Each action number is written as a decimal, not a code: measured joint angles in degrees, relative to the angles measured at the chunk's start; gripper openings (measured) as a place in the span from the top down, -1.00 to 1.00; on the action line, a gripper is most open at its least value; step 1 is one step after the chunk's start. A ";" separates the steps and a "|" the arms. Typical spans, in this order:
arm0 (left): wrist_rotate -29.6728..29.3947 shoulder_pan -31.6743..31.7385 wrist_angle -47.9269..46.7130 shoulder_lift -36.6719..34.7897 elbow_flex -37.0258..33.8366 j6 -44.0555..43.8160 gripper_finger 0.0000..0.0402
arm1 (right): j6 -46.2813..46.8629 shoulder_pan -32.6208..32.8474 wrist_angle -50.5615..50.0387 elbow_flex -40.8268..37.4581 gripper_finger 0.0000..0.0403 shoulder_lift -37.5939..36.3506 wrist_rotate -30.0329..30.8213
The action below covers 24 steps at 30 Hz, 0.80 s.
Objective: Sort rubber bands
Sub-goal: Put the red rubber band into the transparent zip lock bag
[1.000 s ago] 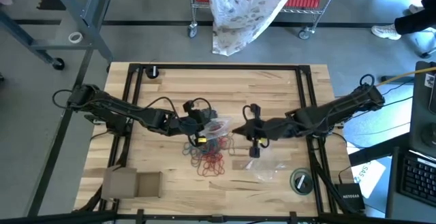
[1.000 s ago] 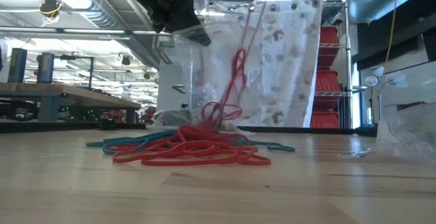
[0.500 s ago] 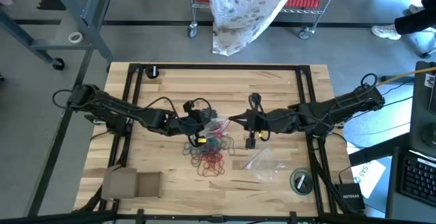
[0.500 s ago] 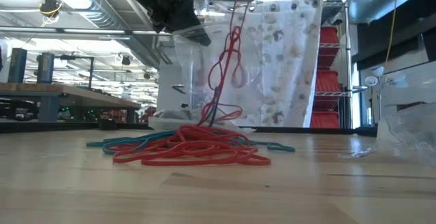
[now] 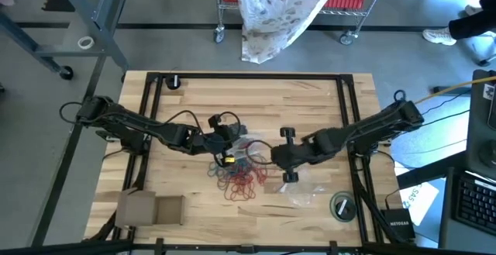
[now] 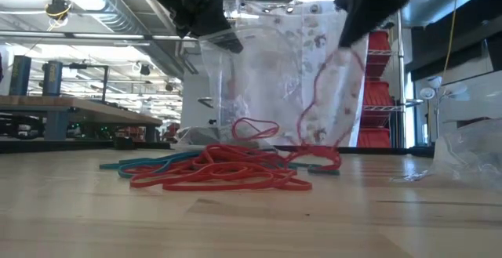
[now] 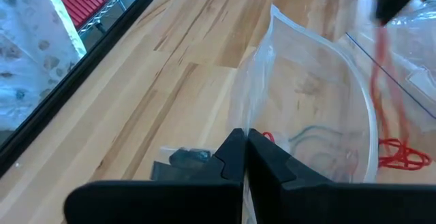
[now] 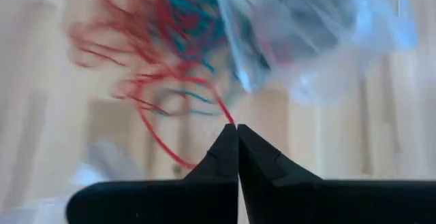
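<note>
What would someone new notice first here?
The tangle of red and teal rubber bands mid-table. Above it, the left claw is shut on the rim of a clear plastic bag, while the right claw pinches a red band dangling beside the bag.
</note>
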 joint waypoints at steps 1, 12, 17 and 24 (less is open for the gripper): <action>0.00 0.00 -0.05 0.00 0.00 0.02 1.00 | 0.07 0.00 0.18 -0.03 1.00 0.26 0.58; 0.02 -0.02 0.00 0.00 0.00 0.26 1.00 | -5.57 0.07 2.33 15.53 1.00 -4.56 1.20; 0.00 0.00 0.00 0.00 0.00 0.24 1.00 | -11.21 0.05 2.57 22.84 1.00 -4.53 5.08; 0.02 -0.15 -0.05 0.00 0.00 0.24 1.00 | -10.14 -0.85 -3.35 23.58 1.00 -4.45 10.22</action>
